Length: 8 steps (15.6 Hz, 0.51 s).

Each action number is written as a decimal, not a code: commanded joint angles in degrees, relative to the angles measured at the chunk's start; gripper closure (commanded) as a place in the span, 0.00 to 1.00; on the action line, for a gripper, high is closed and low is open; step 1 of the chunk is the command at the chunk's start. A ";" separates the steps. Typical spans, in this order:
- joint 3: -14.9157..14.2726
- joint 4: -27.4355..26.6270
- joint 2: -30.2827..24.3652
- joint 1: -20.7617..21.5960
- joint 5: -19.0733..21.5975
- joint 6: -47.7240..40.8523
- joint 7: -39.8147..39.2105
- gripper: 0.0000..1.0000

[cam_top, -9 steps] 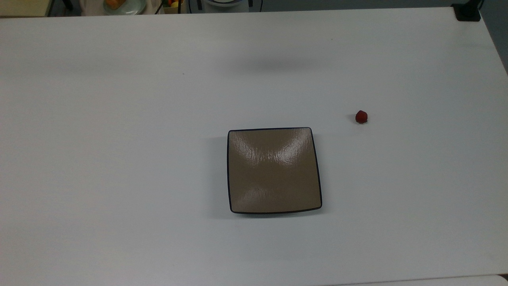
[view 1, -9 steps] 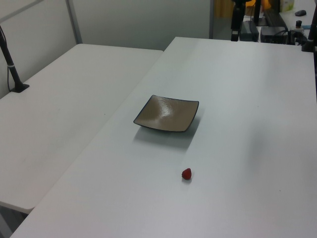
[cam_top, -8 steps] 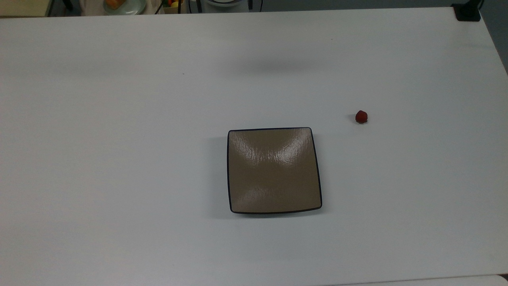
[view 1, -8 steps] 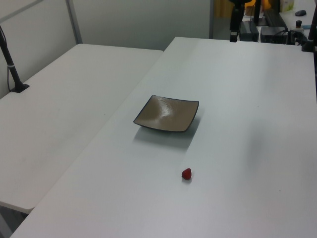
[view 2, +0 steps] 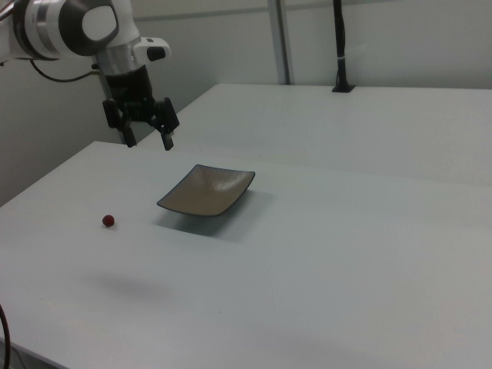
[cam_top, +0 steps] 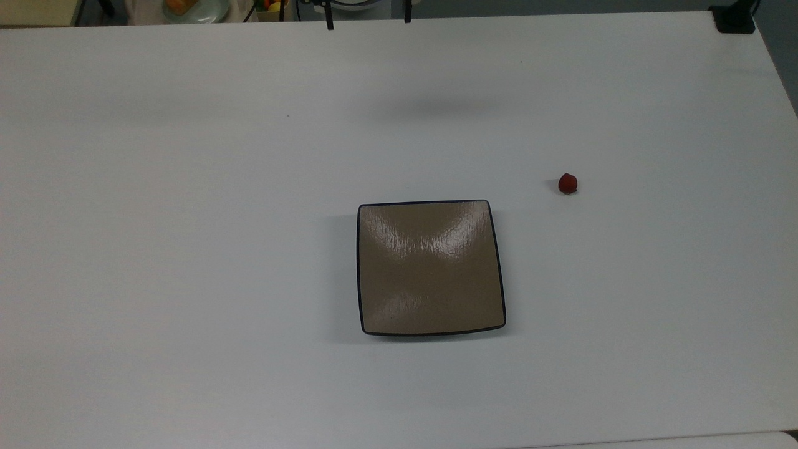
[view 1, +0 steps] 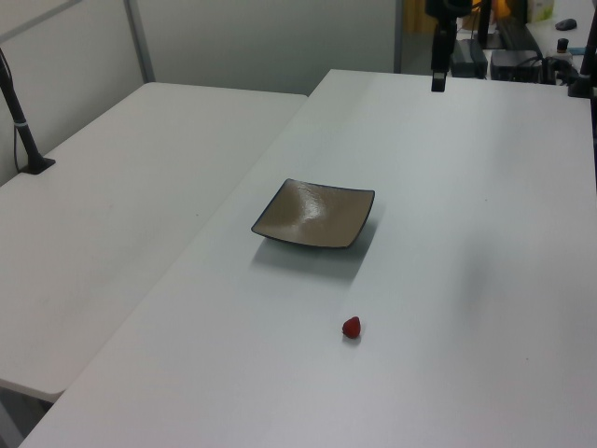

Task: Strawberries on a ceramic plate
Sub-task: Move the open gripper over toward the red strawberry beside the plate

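Observation:
The strawberry [cam_top: 567, 183], a tiny red berry, lies alone on the white table to the top view's right of the ceramic plate [cam_top: 430, 268]. The square tan plate with its dark rim holds nothing. In the right view my gripper [view 2: 148, 141] hangs open and empty high above the table, behind the plate [view 2: 207, 190] and well above the strawberry [view 2: 109, 221]. Its two dark fingertips [cam_top: 328, 25] poke in at the top view's upper edge. In the left view one finger [view 1: 437, 75] hangs over the far table end, far from the plate [view 1: 314, 213] and the strawberry [view 1: 351, 327].
A second white table [view 1: 121, 187] adjoins along one side, with a black post [view 1: 23, 121] standing on it. A black mount [cam_top: 735, 19] sits at the top view's upper right corner. Clutter stands beyond the far table edge [cam_top: 199, 9].
My gripper has come down and forward: its fingertips now show at the top view's upper edge, and it hangs lower in the left view. Strawberry and plate have not moved.

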 commanded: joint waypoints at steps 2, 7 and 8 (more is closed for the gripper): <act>-0.12 -0.26 1.46 2.22 0.14 1.32 0.86 0.00; -0.12 0.45 4.45 5.38 0.58 4.73 1.03 0.00; -0.12 0.44 4.97 6.52 1.19 5.88 1.03 0.00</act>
